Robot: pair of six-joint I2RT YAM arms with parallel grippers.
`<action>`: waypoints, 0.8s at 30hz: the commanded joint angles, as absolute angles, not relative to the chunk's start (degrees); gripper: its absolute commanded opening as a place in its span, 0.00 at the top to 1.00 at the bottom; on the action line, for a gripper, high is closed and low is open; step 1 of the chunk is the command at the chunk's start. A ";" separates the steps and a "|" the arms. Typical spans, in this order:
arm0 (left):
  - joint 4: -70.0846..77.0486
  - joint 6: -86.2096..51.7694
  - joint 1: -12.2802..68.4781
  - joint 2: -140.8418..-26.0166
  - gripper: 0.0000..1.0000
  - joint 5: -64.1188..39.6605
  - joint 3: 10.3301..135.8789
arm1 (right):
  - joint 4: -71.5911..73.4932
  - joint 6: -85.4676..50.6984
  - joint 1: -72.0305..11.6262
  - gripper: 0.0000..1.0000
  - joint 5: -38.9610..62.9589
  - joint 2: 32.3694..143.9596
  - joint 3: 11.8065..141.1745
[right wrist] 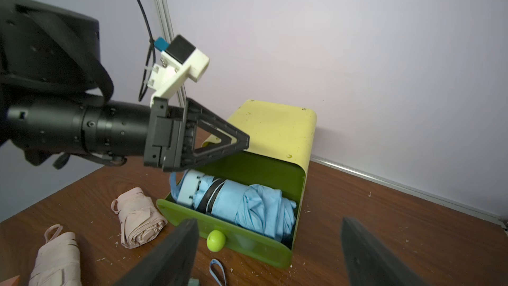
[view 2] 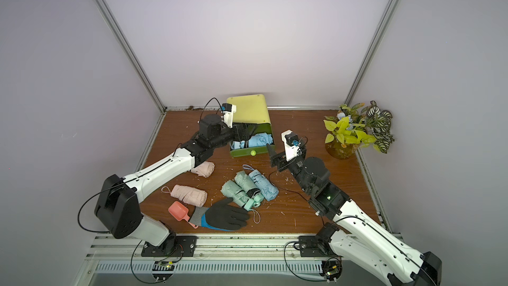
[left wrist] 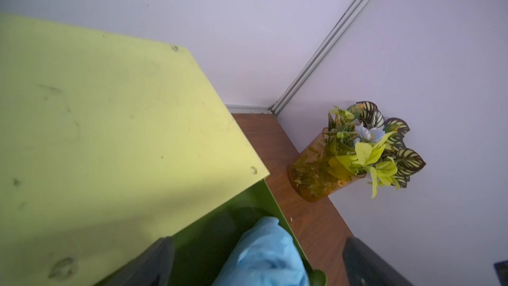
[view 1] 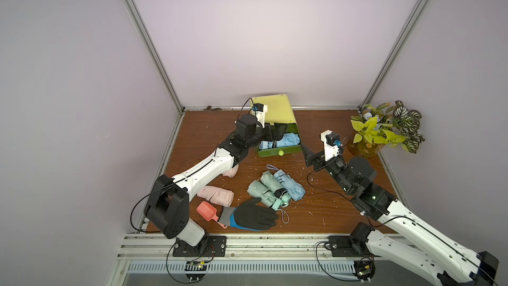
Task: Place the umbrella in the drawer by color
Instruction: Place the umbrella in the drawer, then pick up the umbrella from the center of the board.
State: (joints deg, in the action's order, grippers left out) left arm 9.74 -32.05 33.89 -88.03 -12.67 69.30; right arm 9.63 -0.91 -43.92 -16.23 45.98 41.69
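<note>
Wood-grain tabletop (view 1: 343,210); crumpled blue fabric umbrella (right wrist: 247,204) in glossy drawer (right wrist: 261,246).

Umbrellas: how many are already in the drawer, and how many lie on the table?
Done: one blue umbrella lies in the open green drawer. In hand: nothing; the left jaws stand open above that drawer, and the right jaws stand open beside its front. Left: five on the table, namely a second blue umbrella, two mint green umbrellas and two pink umbrellas.
</note>
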 commanded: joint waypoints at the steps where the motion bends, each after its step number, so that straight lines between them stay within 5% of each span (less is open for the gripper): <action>1: 4.34 -27.55 34.27 -86.87 0.00 -6.51 74.18 | 8.31 -2.40 -44.12 0.11 -16.55 46.40 45.26; 5: 0.20 -25.08 34.28 -87.41 0.00 -3.37 78.16 | 5.27 -3.87 -44.15 0.01 -16.95 47.82 47.03; 14: 3.35 -23.32 34.28 -77.41 0.00 0.07 69.29 | -5.11 -10.47 -44.21 0.04 -12.46 50.07 48.11; 24: 8.79 -27.50 34.29 -57.67 0.00 -1.53 48.52 | -1.87 -20.93 -44.21 0.08 -7.17 46.32 28.48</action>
